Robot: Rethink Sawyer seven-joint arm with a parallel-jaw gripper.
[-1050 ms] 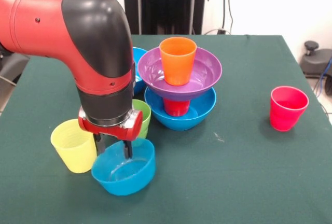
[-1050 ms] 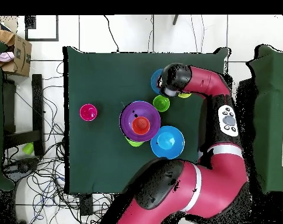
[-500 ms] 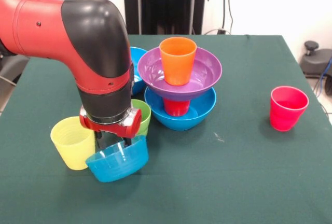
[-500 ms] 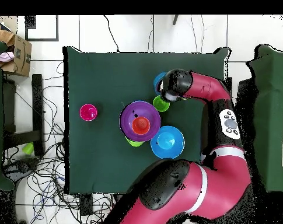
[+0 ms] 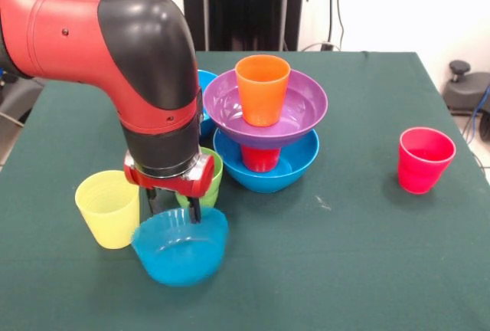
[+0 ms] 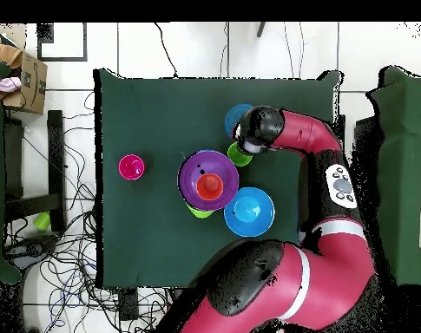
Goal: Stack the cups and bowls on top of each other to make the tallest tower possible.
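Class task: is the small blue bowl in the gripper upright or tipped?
Tipped. The small blue bowl hangs from the gripper by its rim, opening tilted toward the camera.

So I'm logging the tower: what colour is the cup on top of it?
Orange: the cup stands in the purple bowl, clearest in the front view.

Five cups show: an orange cup point(image 5: 262, 88), a red cup point(image 5: 260, 158), a pinkish-red cup point(image 5: 425, 159), a yellow cup point(image 5: 109, 208) and a light green cup point(image 5: 211, 172). Five bowls show: a purple bowl point(image 5: 306, 109), a large blue bowl point(image 5: 295, 164) under it, a second large blue bowl point(image 6: 249, 212), a small blue bowl point(image 5: 181, 245) and a green bowl point(image 6: 197, 211), only partly seen.
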